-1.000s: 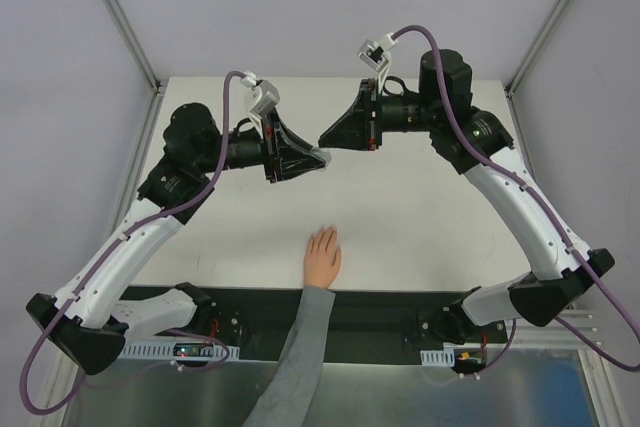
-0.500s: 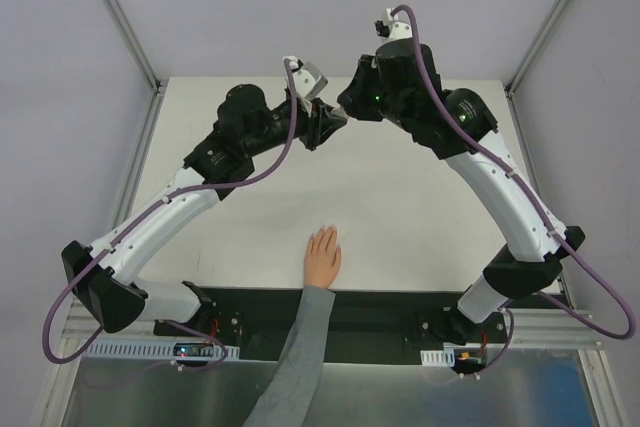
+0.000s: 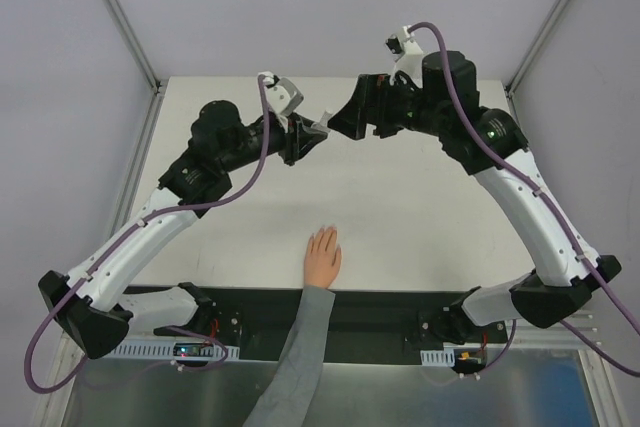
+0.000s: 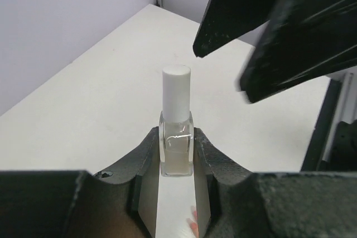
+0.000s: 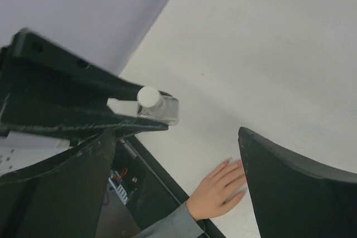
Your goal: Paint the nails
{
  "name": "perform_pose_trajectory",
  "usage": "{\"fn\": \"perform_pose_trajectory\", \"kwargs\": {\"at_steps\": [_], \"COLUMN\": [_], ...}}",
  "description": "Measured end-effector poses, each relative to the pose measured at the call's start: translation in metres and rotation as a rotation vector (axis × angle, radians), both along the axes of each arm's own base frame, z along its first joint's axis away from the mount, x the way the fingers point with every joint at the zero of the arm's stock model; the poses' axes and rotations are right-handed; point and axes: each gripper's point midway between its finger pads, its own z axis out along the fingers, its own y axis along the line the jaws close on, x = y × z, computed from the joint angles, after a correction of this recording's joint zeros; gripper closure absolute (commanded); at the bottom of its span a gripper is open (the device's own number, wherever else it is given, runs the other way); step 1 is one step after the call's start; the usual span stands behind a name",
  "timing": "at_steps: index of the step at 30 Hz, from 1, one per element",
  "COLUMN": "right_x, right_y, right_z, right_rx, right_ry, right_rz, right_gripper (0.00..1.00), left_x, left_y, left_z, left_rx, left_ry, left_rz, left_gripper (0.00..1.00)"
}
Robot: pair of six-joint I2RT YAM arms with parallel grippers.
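Tabletop (image 3: 420,207) lay bare between the bottle (image 4: 176,137) and the hand (image 3: 322,257). The hand rested flat at the near edge, well apart from the bottle, its nails (image 3: 325,233) plain to see in the right wrist view. The left gripper (image 4: 176,157) clamped the bottle, white cap (image 4: 176,90) on, a grip both wrist views showed clearly. The right gripper (image 5: 174,133) stood wide open just beside the bottle, close to its cap.
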Motion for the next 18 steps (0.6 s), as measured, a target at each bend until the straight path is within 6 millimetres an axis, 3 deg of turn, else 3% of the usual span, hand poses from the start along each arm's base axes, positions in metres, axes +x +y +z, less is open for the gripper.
{"fn": "perform_pose_trajectory", "kwargs": {"at_steps": [4,8,13,18], "right_x": [-0.031,-0.054,-0.061,-0.057], "right_y": [0.010,0.019,0.029,0.042], "right_z": [0.029,0.047,0.058,0.055], "right_rx": [0.091,0.165,0.240,0.287], "right_ry": [-0.096,-0.150,-0.173,-0.127], "right_rz": [0.250,0.441,0.582,0.654], "right_gripper": [0.07,0.14,0.24,0.31], "left_x": [-0.016,-0.041,-0.073,-0.088], "left_y": [0.010,0.008,0.003,0.001], "left_z": [0.012,0.015,0.021,0.029], "left_rx": [-0.072,-0.129,-0.174,-0.213], "left_ry": [0.062,0.175,0.292,0.331], "left_rz": [-0.080,-0.223,-0.388,-0.467], "left_gripper": [1.00,1.00,1.00,1.00]}}
